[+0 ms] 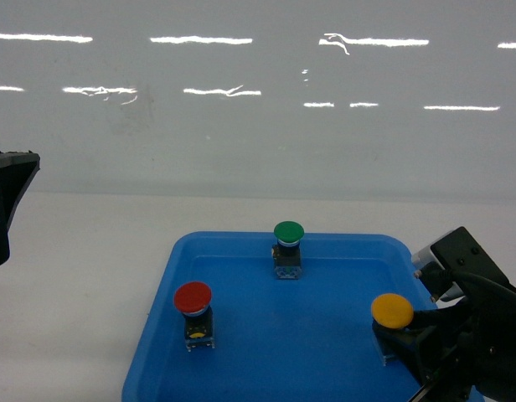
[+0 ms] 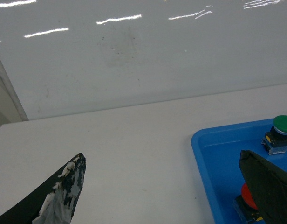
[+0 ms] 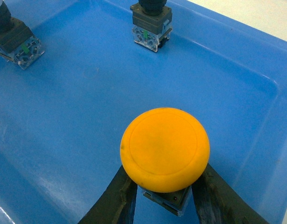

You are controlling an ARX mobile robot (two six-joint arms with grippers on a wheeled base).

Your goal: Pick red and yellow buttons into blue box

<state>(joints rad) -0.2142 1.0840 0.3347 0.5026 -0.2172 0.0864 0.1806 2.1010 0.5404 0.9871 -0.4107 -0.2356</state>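
The yellow button (image 3: 165,148) stands at the right of a shallow blue tray (image 1: 241,251). My right gripper (image 3: 164,189) is shut on its switch block, one finger on each side under the cap; the head view shows the same grip, with the right gripper (image 1: 402,337) below the yellow button (image 1: 392,310). The red button (image 1: 193,300) stands upright at the tray's front left. In the left wrist view the red button (image 2: 246,198) is half hidden behind one finger. My left gripper (image 2: 162,186) is open over the white table, left of the tray. The blue tray is in view.
A green button (image 1: 288,234) stands at the back middle of the tray, also seen as the green button (image 2: 282,125) in the left wrist view. Two switch blocks (image 3: 152,27) with caps cut off lie ahead of the right gripper. A white table (image 1: 82,276) surrounds the tray; a glossy wall stands behind.
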